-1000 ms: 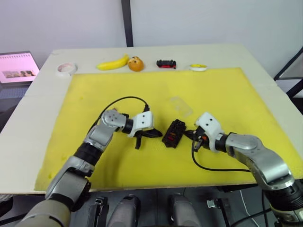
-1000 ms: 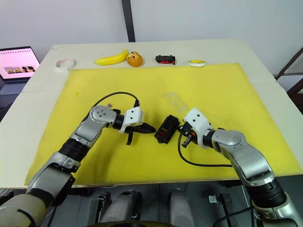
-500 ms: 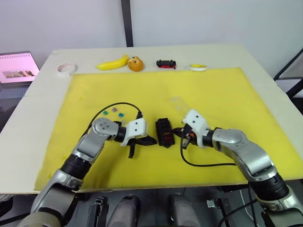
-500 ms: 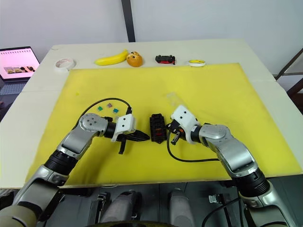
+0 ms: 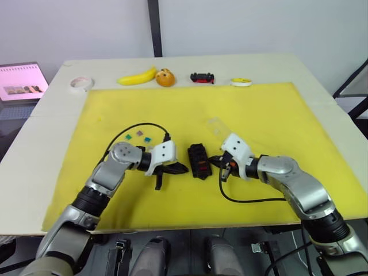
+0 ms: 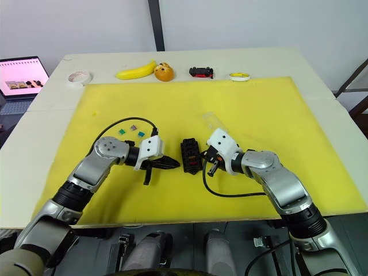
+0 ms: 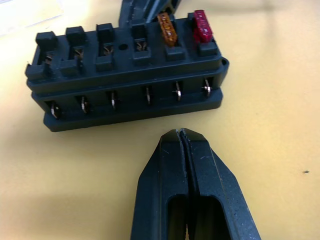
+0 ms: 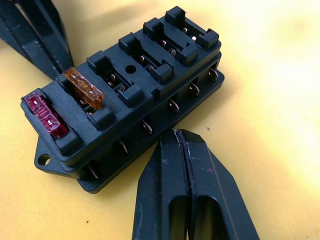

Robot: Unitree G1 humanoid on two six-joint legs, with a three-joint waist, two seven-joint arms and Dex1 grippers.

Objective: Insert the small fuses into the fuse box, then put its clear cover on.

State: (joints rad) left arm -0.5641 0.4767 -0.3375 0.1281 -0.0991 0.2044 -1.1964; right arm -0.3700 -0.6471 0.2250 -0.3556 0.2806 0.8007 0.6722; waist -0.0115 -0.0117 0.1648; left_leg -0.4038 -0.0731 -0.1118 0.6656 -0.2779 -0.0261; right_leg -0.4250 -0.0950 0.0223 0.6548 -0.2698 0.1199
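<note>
Two fuses seated so far: a red fuse (image 8: 44,114) in the end slot and an orange fuse (image 8: 83,88) next to it, the other slots bare. My left fingers (image 7: 182,134) are clenched flat together with nothing in them, tips just short of the long side of the fuse box (image 5: 200,161). My right fingers (image 8: 183,141) are clenched too, empty, nearly touching the opposite long side. So the box sits between both tips on the yellow mat (image 5: 276,109), not gripped by either.

Further out on my left, a few loose fuses (image 5: 139,136) lie on the mat, well apart from the box. The clear cover (image 5: 217,126) lies just beyond the box, toward my right.

Risks, as I judge it:
- Box is light and unclamped; a nudge from either tip would slide or spin it on the mat.
- Fuses are tiny; a pinch off-centre could flick one away.
- Cover is near-invisible, easy to knock while reaching.

Along the far worktop (image 5: 276,66): banana (image 5: 137,76), toy car (image 5: 202,77), tape roll (image 5: 81,83).
</note>
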